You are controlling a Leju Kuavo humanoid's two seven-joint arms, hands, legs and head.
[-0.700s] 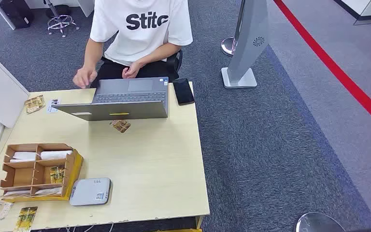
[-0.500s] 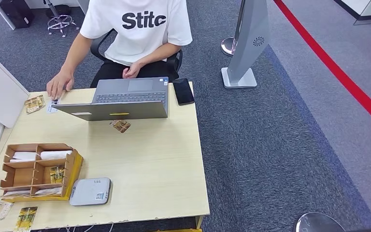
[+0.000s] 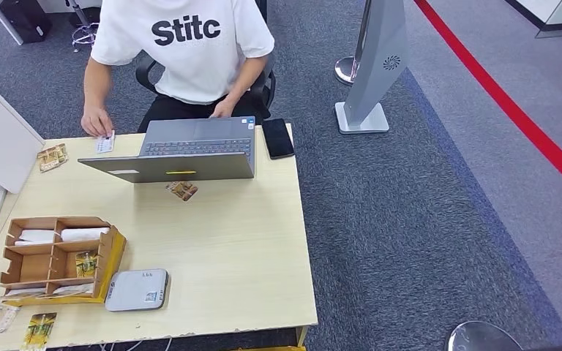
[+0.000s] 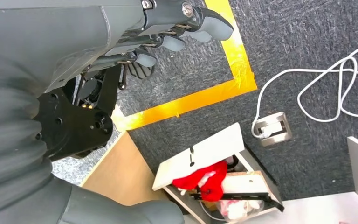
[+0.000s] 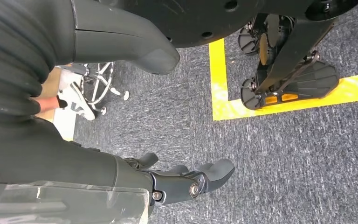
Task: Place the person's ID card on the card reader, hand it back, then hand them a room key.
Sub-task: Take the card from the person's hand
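The person (image 3: 183,51) now leans toward the table's (image 3: 227,248) far left corner, where before they sat more centred. Their hand (image 3: 96,121) has lifted the ID card (image 3: 105,142) that lay flat there, so a handover looks near. We hang our left hand (image 4: 168,35) and right hand (image 5: 186,179) empty, fingers loosely apart, while the card reader (image 3: 137,289) waits.
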